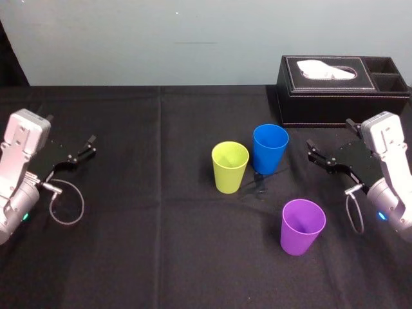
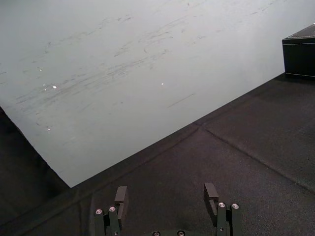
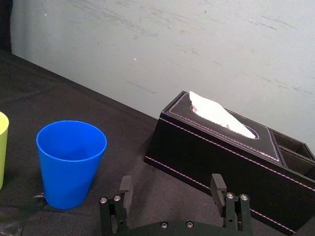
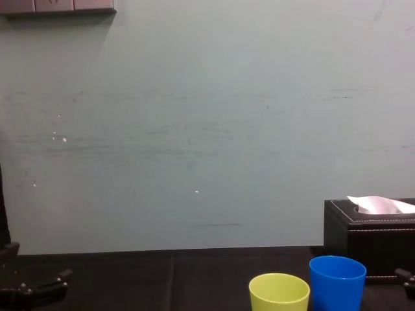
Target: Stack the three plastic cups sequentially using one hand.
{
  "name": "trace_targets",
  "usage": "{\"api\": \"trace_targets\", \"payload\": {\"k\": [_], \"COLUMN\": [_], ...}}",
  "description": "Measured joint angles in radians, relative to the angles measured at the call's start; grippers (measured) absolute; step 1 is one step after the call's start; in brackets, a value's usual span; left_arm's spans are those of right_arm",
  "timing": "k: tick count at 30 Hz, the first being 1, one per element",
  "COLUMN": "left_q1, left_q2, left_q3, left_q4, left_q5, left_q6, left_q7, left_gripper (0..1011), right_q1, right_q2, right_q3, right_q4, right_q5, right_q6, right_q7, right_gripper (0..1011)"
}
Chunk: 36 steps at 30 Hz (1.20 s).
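Open black tablecloth (image 1: 141, 244) surrounds three upright cups. The yellow-green cup (image 1: 230, 166) and blue cup (image 1: 270, 148) stand close together, possibly touching, and the purple cup (image 1: 302, 225) stands nearer and apart. The right gripper (image 1: 311, 150), fingers spread and empty, sits beside the blue cup, near the tissue box (image 1: 341, 90). The left gripper (image 1: 91, 145), fingers likewise apart, is parked far left.

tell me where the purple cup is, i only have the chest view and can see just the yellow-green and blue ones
Observer: The purple cup stands upright on the black table, nearer the robot than the blue cup and the yellow-green cup, touching neither.
Operator: which tool is closer to it
Observer: The right tool; it sits to the right of the blue cup, in front of the tissue box. The left tool is far off at the table's left side.
Operator: is the right one open
Observer: Yes, the right wrist view shows its fingers spread apart with nothing between them.
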State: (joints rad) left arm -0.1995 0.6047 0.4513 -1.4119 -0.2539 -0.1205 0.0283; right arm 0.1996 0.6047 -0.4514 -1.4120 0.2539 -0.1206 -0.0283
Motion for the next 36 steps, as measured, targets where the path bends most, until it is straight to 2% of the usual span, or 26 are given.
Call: {"api": "trace_targets", "payload": {"k": [36], "left_q1": [0.000], "left_q2": [0.000], "left_q3": [0.000], "left_q4": [0.000], "left_q5": [0.000], "left_q6": [0.000], "left_q7": [0.000], "left_gripper": [1011], "right_q1": [0.000], "right_q2": [0.000], "right_q3": [0.000], "right_q4": [0.000], "right_q5": [0.000], "right_q6": [0.000], "right_q7": [0.000], "right_gripper": [1003]}}
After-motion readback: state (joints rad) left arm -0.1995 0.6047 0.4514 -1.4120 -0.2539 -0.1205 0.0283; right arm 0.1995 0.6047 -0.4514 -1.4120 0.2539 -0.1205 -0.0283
